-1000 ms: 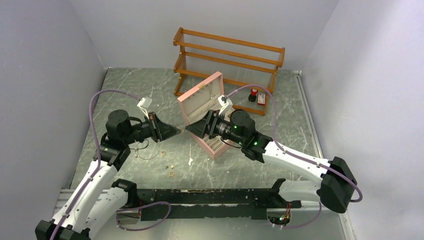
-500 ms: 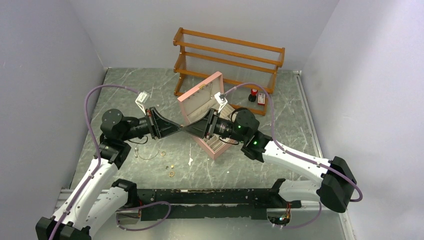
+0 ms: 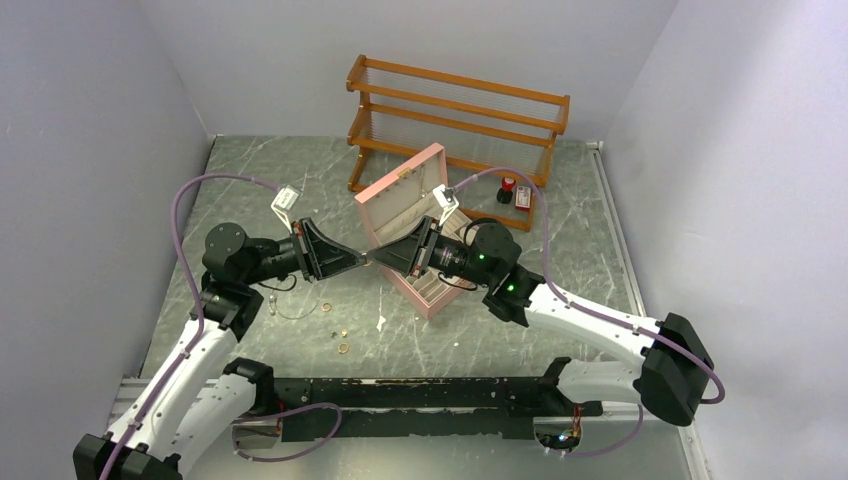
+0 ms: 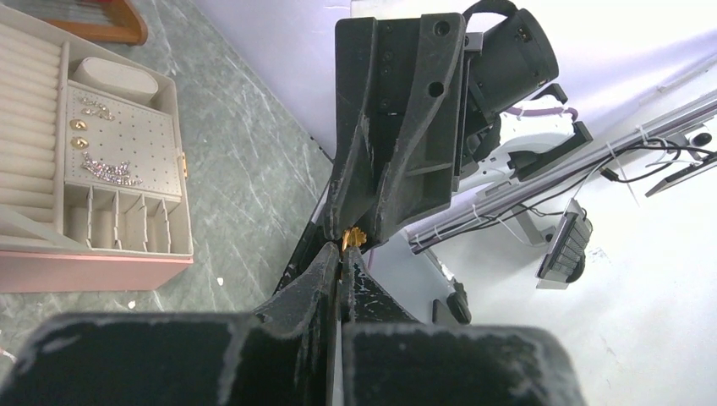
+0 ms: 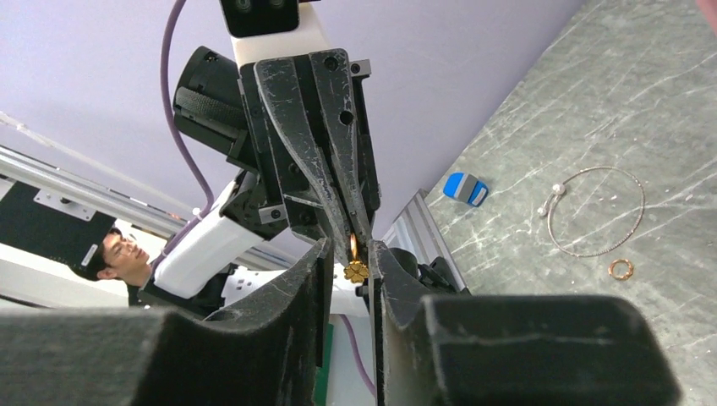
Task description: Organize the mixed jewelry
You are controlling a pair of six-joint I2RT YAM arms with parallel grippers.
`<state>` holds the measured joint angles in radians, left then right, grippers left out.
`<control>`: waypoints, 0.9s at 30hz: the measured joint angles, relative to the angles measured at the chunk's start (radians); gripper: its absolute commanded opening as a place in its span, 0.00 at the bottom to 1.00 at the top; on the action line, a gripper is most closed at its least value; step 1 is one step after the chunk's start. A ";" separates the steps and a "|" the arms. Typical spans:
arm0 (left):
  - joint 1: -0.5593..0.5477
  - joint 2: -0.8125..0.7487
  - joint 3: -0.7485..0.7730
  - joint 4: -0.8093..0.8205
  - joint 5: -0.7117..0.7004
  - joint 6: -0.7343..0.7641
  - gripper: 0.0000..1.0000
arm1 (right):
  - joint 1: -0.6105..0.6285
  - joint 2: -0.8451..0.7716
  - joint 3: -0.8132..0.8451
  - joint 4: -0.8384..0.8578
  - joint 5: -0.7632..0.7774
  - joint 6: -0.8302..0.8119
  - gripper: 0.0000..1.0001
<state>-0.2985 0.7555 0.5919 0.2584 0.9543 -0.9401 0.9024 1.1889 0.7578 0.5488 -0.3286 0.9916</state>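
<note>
My left gripper [image 3: 360, 258] is shut on a tiny gold flower-shaped earring [image 4: 353, 238] and holds it in the air to the left of the open pink box [image 3: 400, 205]. My right gripper [image 3: 379, 257] meets it tip to tip. In the right wrist view my right gripper [image 5: 350, 247] is open, with the earring [image 5: 356, 270] in the gap between its jaws. On the table below lie a thin chain necklace loop [image 3: 291, 306], a gold ring [image 3: 327, 306] and two more small gold rings [image 3: 343, 347].
A wooden rack [image 3: 455, 110] stands at the back, with small red-and-black bottles [image 3: 515, 193] beside it. The pink box's tray [image 4: 84, 271] holds several earrings. A small blue object [image 5: 467, 189] lies near the table's left edge.
My left gripper has moved up a little with the earring. My right gripper has moved left to meet it, so the two tips now touch above the table.
</note>
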 measured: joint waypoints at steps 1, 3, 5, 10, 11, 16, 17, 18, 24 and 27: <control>0.000 0.000 -0.001 0.001 0.000 -0.001 0.05 | 0.000 0.000 0.000 0.002 0.000 0.000 0.23; 0.000 -0.002 -0.001 0.006 0.000 -0.003 0.05 | 0.000 0.000 0.000 0.002 0.000 0.001 0.23; 0.000 -0.005 -0.002 0.007 0.000 -0.003 0.05 | 0.000 0.000 0.000 0.003 -0.001 0.002 0.27; 0.000 -0.006 -0.003 0.008 0.000 -0.009 0.05 | 0.000 0.000 0.000 0.007 -0.005 0.003 0.28; 0.000 -0.006 -0.005 0.010 0.000 -0.011 0.05 | 0.000 0.000 0.000 0.007 -0.006 0.003 0.26; 0.000 -0.006 -0.008 0.020 0.000 -0.019 0.05 | 0.000 0.005 0.000 0.008 -0.024 0.003 0.26; 0.000 -0.006 -0.008 0.022 0.000 -0.019 0.05 | 0.000 0.005 0.000 0.008 -0.026 0.003 0.26; 0.000 -0.006 -0.008 0.024 0.000 -0.022 0.05 | 0.000 0.005 0.000 0.008 -0.027 0.003 0.26; 0.000 -0.006 -0.011 0.031 0.000 -0.028 0.05 | 0.000 0.005 0.000 0.006 -0.031 -0.003 0.15; 0.000 -0.006 -0.012 0.034 0.000 -0.029 0.06 | 0.000 0.005 0.000 0.005 -0.031 -0.005 0.08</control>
<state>-0.2985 0.7490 0.5800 0.2924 0.9539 -0.9695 0.9024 1.1942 0.7578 0.5541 -0.3592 0.9867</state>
